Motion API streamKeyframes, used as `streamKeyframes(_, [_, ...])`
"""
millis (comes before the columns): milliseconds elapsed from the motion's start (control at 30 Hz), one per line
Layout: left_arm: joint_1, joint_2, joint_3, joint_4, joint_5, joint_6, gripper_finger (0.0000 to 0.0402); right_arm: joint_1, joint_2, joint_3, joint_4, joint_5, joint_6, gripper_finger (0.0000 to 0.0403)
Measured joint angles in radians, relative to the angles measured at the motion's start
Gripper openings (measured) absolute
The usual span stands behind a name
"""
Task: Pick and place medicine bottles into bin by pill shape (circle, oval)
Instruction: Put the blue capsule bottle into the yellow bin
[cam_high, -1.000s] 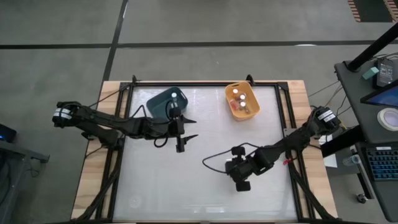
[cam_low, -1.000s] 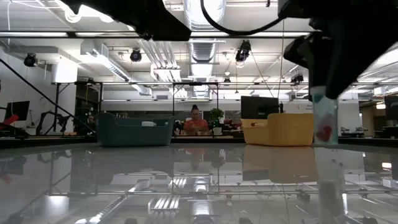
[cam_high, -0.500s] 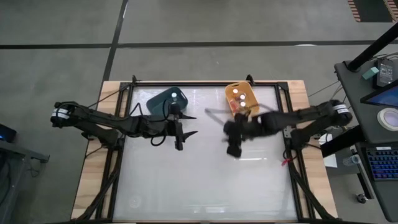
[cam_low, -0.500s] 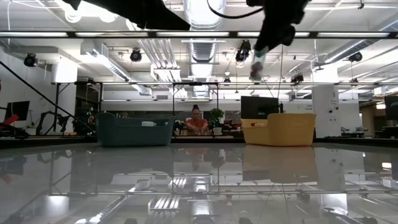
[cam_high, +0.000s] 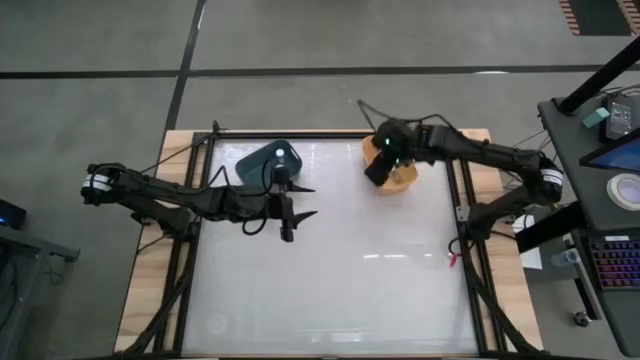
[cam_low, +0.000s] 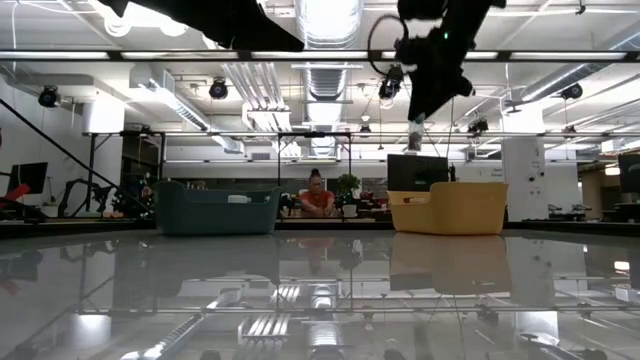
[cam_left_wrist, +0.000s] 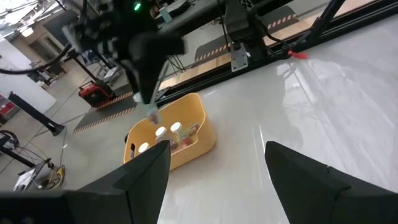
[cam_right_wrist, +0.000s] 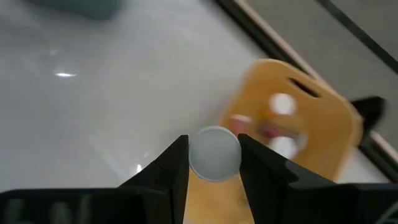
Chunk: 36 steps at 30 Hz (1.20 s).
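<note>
My right gripper (cam_right_wrist: 213, 142) hangs over the yellow bin (cam_left_wrist: 198, 118) at the table's far right, shut on a medicine bottle (cam_right_wrist: 214, 154) whose white round top faces the wrist camera. In the low view the bottle (cam_low: 415, 127) shows below the dark fingers, well above the yellow bin (cam_low: 448, 208). Several white-topped bottles (cam_left_wrist: 160, 131) stand inside that bin. The teal bin (cam_high: 258, 162) at the far left holds a white-topped bottle (cam_high: 282, 152). My left gripper (cam_high: 308, 200) stands open beside the teal bin, above the table, holding nothing. My right gripper pinches the medicine bottle between its two fingers (cam_right_wrist: 177, 163), one on each side of the body just under the white top (cam_right_wrist: 214, 140). The fingers slant down from above. The bottle is lifted clear and hangs over the yellow bin.
A small red scrap (cam_high: 453, 258) lies by the right rail. Black rails frame the table (cam_high: 330, 290), whose glossy white middle and near part show nothing standing on them. A person sits far behind the table (cam_low: 316, 197).
My right gripper has swung from the table's near right part toward the far edge and risen, carrying the bottle to a place above the yellow bin. It has turned as it went and has stayed shut on the bottle.
</note>
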Motion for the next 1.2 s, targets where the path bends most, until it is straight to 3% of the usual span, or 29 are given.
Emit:
streamKeyframes(233, [0.000, 0.000, 0.000, 0.001, -0.001, 0.000, 0.0246, -0.193, 0.052, -0.001, -0.001, 0.000, -0.066, 0.0116])
streamKeyframes(433, [0.000, 0.000, 0.000, 0.001, -0.001, 0.001, 0.0246, -0.288, 0.113, -0.001, 0.020, -0.001, -0.120, 0.0116])
streamKeyframes(1200, [0.000, 0.000, 0.000, 0.001, -0.001, 0.005, 0.0246, -0.345, 0.302, -0.002, 0.127, 0.042, -0.173, 0.0119])
